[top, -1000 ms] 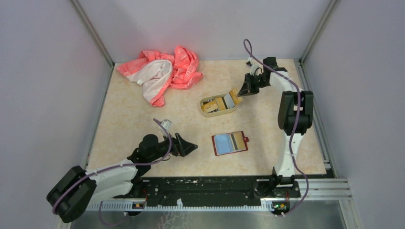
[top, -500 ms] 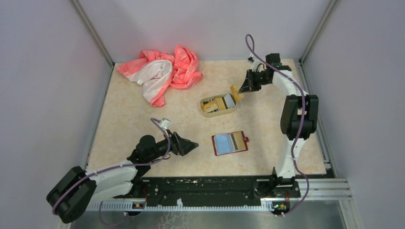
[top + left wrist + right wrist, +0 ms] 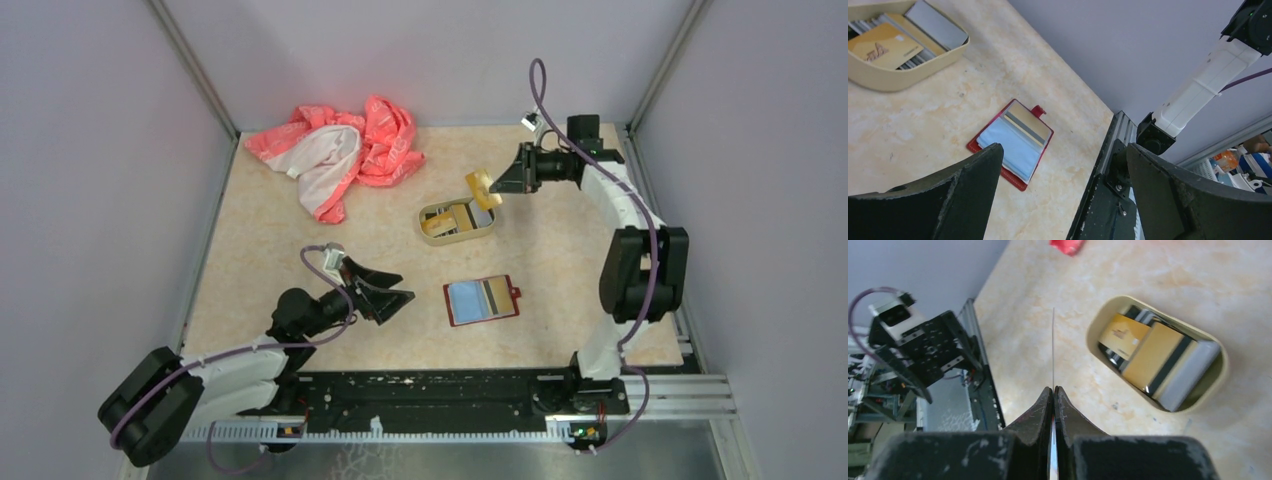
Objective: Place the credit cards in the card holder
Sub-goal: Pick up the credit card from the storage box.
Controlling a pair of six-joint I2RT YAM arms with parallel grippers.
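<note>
The dark-red card holder (image 3: 482, 300) lies open on the table, showing pale blue and grey-gold inner pockets; it also shows in the left wrist view (image 3: 1010, 141). My right gripper (image 3: 500, 186) is shut on a yellow-gold credit card (image 3: 478, 185), held in the air above the tan tin tray (image 3: 455, 235). In the right wrist view the card (image 3: 1053, 347) shows edge-on between the shut fingers. More credit cards (image 3: 1148, 357) lie in the tray. My left gripper (image 3: 398, 293) is open and empty, left of the card holder.
A pink and white cloth (image 3: 340, 150) lies crumpled at the back left. The tan tin tray also shows in the left wrist view (image 3: 893, 77). The black rail (image 3: 430, 390) runs along the table's near edge.
My right gripper has lifted the yellow-gold card up out of the tray and tilted it. My left gripper has risen, staying left of the card holder.
</note>
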